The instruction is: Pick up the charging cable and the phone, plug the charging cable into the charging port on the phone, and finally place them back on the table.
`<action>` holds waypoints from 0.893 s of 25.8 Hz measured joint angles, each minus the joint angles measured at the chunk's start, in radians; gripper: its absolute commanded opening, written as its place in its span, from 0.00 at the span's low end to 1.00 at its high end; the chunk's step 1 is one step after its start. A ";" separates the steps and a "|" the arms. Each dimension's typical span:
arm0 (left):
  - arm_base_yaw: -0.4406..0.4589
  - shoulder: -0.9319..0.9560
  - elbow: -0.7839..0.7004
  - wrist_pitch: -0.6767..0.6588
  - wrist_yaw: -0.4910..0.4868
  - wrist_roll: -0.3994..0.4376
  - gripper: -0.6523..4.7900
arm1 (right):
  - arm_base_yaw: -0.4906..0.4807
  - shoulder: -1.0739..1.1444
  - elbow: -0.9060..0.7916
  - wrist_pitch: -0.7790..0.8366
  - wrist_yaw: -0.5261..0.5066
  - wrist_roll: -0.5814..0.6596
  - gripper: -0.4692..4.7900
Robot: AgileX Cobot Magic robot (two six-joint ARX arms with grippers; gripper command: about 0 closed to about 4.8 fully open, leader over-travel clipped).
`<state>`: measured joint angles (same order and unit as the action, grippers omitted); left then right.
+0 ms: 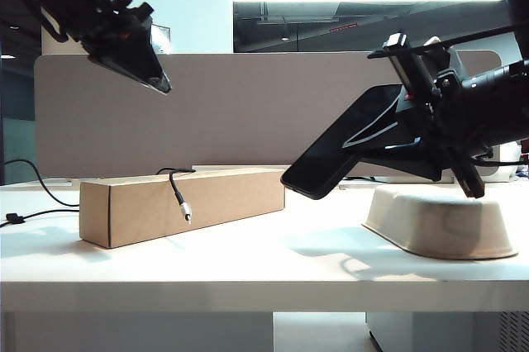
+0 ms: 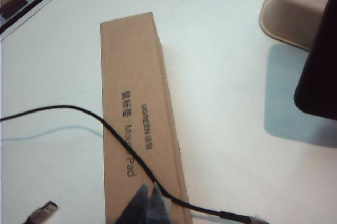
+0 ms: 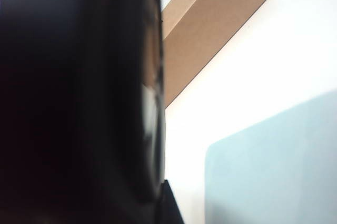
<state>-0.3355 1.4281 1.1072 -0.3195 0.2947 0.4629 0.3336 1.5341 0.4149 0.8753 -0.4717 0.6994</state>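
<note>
Holding the phone (image 1: 343, 145) tilted in closed right gripper (image 1: 413, 133) to expose port; left gripper (image 1: 157, 79) closed, empty, above cable (image 1: 178, 195).

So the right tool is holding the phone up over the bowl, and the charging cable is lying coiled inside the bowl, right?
Not quite. The right tool holds the phone by the bowl, but the charging cable drapes over the cardboard box, as the exterior view shows.
</note>
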 measured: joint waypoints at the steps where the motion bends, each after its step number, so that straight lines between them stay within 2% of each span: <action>1: -0.014 0.002 0.000 0.013 -0.005 0.023 0.11 | 0.000 0.000 0.000 0.000 -0.001 -0.010 0.07; 5: -0.052 0.002 0.000 0.028 -0.008 0.261 0.11 | 0.000 0.000 0.000 -0.002 -0.001 -0.013 0.07; 9: -0.056 0.016 0.001 0.031 -0.013 0.380 0.11 | 0.001 0.000 0.000 -0.002 -0.001 -0.013 0.07; 12: -0.063 0.042 0.001 0.009 -0.060 0.499 0.11 | 0.002 0.000 0.000 -0.002 -0.005 -0.014 0.07; 16: -0.114 0.070 0.001 -0.075 -0.167 0.701 0.11 | 0.001 0.000 0.000 -0.006 -0.028 -0.037 0.07; 19: -0.151 0.094 0.001 -0.143 -0.222 0.802 0.12 | 0.002 0.000 0.000 -0.007 -0.043 -0.048 0.07; 20: -0.161 0.099 0.001 -0.162 -0.238 0.826 0.14 | 0.002 0.000 0.000 -0.007 -0.044 -0.051 0.07; 22: -0.187 0.109 0.001 -0.198 -0.280 0.890 0.28 | 0.002 0.000 0.000 -0.015 -0.045 -0.072 0.07; 23: -0.196 0.114 0.001 -0.212 -0.299 0.920 0.39 | 0.002 0.000 0.000 -0.023 -0.044 -0.081 0.07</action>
<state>-0.5320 1.5421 1.1084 -0.5316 -0.0040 1.3830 0.3351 1.5341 0.4152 0.8528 -0.5159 0.6186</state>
